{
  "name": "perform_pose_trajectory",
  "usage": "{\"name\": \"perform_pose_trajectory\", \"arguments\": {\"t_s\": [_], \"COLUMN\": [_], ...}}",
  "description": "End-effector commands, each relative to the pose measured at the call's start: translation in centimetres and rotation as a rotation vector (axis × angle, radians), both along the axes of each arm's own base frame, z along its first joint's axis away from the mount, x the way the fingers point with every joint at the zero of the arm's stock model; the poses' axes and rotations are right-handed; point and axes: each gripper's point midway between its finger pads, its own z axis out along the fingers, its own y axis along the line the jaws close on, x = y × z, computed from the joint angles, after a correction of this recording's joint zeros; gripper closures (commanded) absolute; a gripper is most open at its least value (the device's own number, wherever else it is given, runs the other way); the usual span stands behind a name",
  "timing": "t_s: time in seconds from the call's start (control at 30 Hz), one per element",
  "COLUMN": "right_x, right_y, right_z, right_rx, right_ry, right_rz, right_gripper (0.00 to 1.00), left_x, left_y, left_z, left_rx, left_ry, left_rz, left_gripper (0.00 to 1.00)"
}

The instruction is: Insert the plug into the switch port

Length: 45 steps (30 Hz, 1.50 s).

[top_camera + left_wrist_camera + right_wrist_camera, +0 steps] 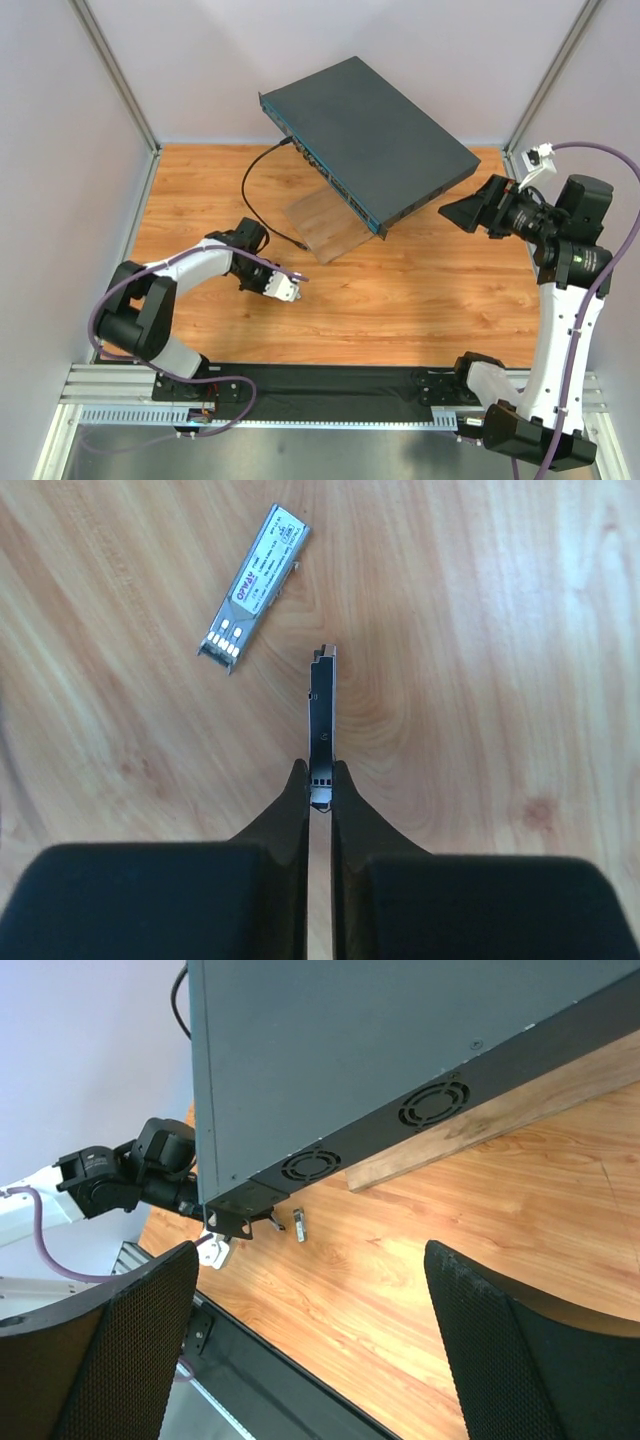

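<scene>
Left arm [175,275]: white link shells with black joint housings. A purple cable [97,315] loops off its lower links.

Right arm [562,330]: the same white shells and black cylindrical joints. A second purple cable [595,146] runs to a small white camera module [540,157] at the wrist.

Left tool [320,780]: two matte black fingers [275,830], broad at the root and tapering to narrow tips.

Right tool [310,1260]: black fingers [120,1350] faced with a fine dotted grip texture.

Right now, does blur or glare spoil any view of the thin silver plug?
Left wrist: even light, thin silver plug crisp in the shut left gripper, whose black fingers look soft. Right wrist: its own fingers and flat dark grey switch sharp. Top external: no glare, soft shadows, plug barely resolved.
</scene>
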Motion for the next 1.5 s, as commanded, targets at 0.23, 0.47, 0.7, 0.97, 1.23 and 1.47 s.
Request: {"name": "perform_pose_trajectory", "arguments": {"t_s": [0.23, 0.47, 0.7, 0.97, 1.23, 1.47], "right_x": [0.2, 1.6, 1.9, 0.1, -3.6, -4.6], "right_y": [2.6, 6.1, 15.9, 29.2, 36.1, 38.1], "right_z": [5.3, 8.8, 12.5, 10.2, 8.3, 6.5], "right_rx": [0.173, 0.171, 0.143, 0.22, 0.299, 0.341], "right_ry": [-0.096, -0.148, -0.219, -0.071, 0.061, 0.174], "right_rz": [0.117, 0.219, 0.422, 0.698, 0.902, 0.951], "right_gripper": [0.31, 0.34, 0.33, 0.3, 0.33, 0.41], "left_x": [-1.0, -1.6, -3.3, -3.3, -4.8, -4.6], "left_y": [-1.6, 1.0, 4.9, 6.3, 5.3, 4.6], "left_z": [18.2, 29.4, 38.2, 40.4, 38.2, 37.4], "left_rx": [-0.395, -0.634, -0.747, -0.589, -0.498, -0.484], "left_ry": [-0.28, -0.615, -1.079, -1.452, -1.548, -1.519], "left_rz": [0.293, 0.513, 0.471, 0.318, 0.116, 0.078], "left_gripper": [1.0, 1.0, 1.0, 1.0, 1.0, 1.0]}}
